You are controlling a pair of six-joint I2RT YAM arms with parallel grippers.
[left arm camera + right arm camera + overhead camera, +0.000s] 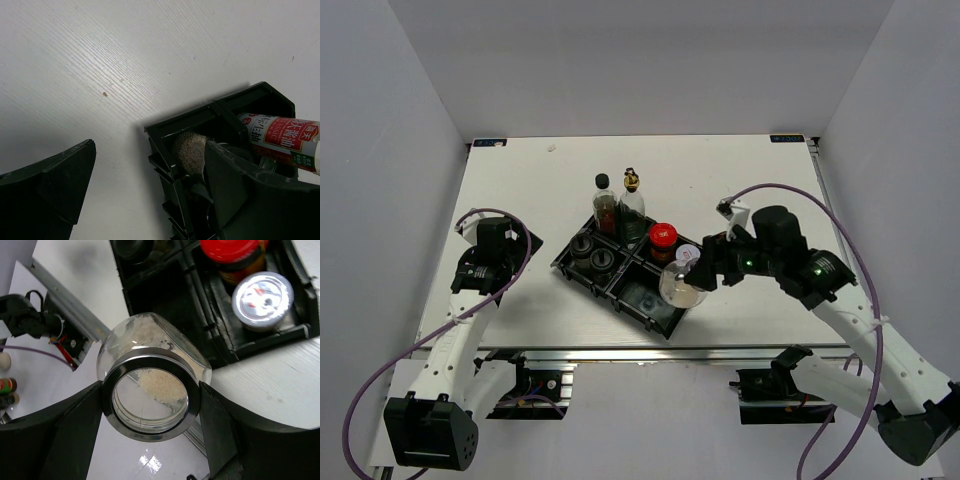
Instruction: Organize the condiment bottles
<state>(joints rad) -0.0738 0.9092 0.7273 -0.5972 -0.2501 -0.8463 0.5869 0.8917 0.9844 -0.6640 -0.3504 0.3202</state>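
Top view: the right gripper [698, 276] clamps a wide, clear glass jar [680, 287] at the four-o'clock edge of the black plastic tray [638, 300].
Left wrist: the left gripper [145, 185] gapes wide and empty. A bottle's red label [280, 135] reads CLASSIC.
Right wrist: pale powder [155, 382] sits behind the jar's chrome-ringed mouth.

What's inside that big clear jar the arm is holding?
A pale, crumbly powder lies against one side of the wide clear jar; mostly empty otherwise. Fingers of the right pincer cover its flanks.

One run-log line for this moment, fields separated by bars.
left tool: open, beside tray | right tool: shut on wide clear jar at tray's edge
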